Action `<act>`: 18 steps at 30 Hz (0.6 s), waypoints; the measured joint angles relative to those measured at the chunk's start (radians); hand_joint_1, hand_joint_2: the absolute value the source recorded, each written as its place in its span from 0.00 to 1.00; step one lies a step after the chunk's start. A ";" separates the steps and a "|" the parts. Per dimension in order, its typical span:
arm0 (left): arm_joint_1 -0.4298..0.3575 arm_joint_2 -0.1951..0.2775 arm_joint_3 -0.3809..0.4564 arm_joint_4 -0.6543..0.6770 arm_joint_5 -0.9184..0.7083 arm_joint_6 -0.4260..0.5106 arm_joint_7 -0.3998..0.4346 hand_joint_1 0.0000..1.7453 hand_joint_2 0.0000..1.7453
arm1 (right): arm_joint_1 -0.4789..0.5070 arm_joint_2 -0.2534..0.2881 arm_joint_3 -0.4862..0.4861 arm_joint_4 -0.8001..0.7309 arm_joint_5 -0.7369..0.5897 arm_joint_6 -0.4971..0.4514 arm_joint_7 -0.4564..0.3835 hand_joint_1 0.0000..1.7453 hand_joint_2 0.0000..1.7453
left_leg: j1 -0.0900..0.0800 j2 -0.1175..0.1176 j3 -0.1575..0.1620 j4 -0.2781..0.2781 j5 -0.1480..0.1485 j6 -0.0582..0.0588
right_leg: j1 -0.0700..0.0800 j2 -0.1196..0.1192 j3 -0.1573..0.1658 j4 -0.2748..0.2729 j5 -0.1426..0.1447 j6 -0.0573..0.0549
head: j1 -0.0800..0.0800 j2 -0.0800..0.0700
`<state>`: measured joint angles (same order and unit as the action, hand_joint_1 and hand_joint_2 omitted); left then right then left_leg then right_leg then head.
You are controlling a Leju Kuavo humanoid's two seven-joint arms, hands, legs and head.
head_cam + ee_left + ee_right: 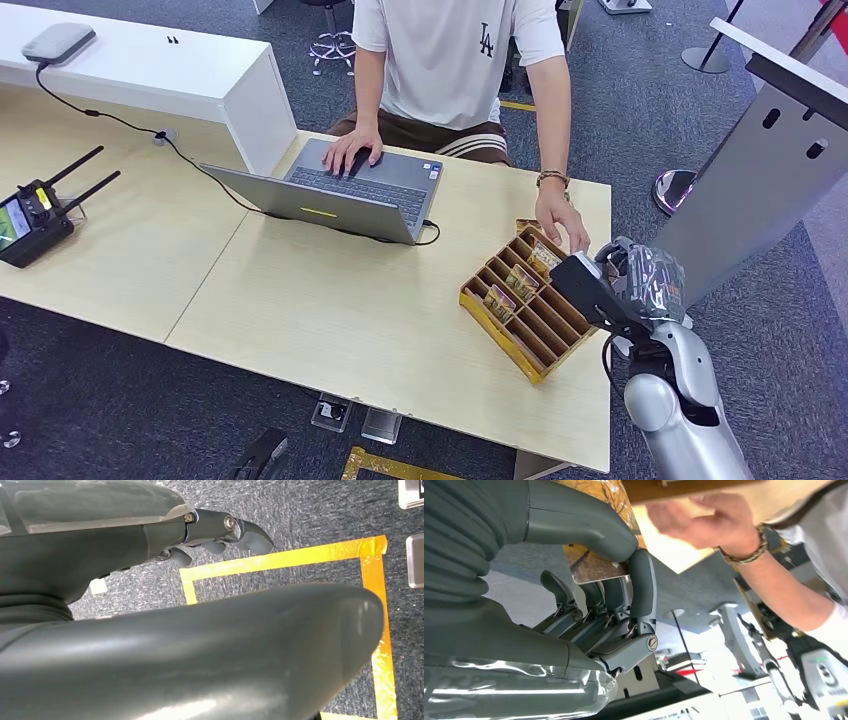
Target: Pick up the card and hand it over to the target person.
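A card (594, 566) with a gold-brown pattern is pinched between the thumb and fingers of my right hand (589, 580). In the head view my right hand (622, 285) hovers at the right end of the wooden card box (478, 297), which has several slots and a few cards standing in it. The person's hand (562, 226), with a bracelet on the wrist, reaches over the box's far corner, close to my fingers. From the right wrist that same person's hand (704, 522) is just beyond the card, not touching it. My left hand (150, 540) hangs over the floor and holds nothing.
The person sits behind the wooden table (330, 310) with the other hand on a grey laptop (350, 190). A remote controller (35, 215) lies at the far left. A grey stand (760, 170) rises right of my arm. Yellow tape (280, 560) marks the carpet below.
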<state>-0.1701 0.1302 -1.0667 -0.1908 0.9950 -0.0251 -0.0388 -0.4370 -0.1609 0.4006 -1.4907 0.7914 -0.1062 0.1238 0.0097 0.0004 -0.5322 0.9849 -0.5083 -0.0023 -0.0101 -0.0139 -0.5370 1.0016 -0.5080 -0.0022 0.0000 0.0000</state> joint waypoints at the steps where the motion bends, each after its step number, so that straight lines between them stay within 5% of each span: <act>1: 0.000 0.000 -0.001 0.000 0.000 0.001 -0.001 0.00 0.00 | 0.008 0.000 -0.008 -0.035 -0.022 -0.008 -0.016 0.83 1.00 | 0.000 0.000 0.000 0.000 0.000 0.000 | 0.000 0.000 0.000 0.000 0.000 0.000 | 0.000 0.000; 7: -0.007 -0.005 -0.008 0.000 -0.005 0.001 0.002 0.00 0.00 | 0.019 0.004 -0.015 -0.127 -0.064 -0.029 -0.068 0.83 1.00 | 0.000 0.000 0.000 0.000 0.000 0.000 | 0.000 0.000 0.000 0.000 0.000 0.000 | 0.000 0.000; 18: -0.016 -0.009 -0.010 0.002 -0.005 0.004 0.011 0.00 0.00 | -0.030 0.040 0.011 -0.015 -0.096 -0.033 -0.107 0.83 1.00 | 0.000 0.002 0.002 -0.001 0.001 0.000 | 0.000 0.002 0.001 -0.001 0.001 0.000 | 0.000 0.000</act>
<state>-0.1859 0.1216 -1.0772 -0.1885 0.9902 -0.0215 -0.0276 -0.4668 -0.1205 0.4121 -1.5060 0.6954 -0.1391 0.0169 0.0099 0.0027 -0.5306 0.9836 -0.5077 -0.0024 -0.0099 -0.0117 -0.5362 1.0004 -0.5067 -0.0024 0.0000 0.0000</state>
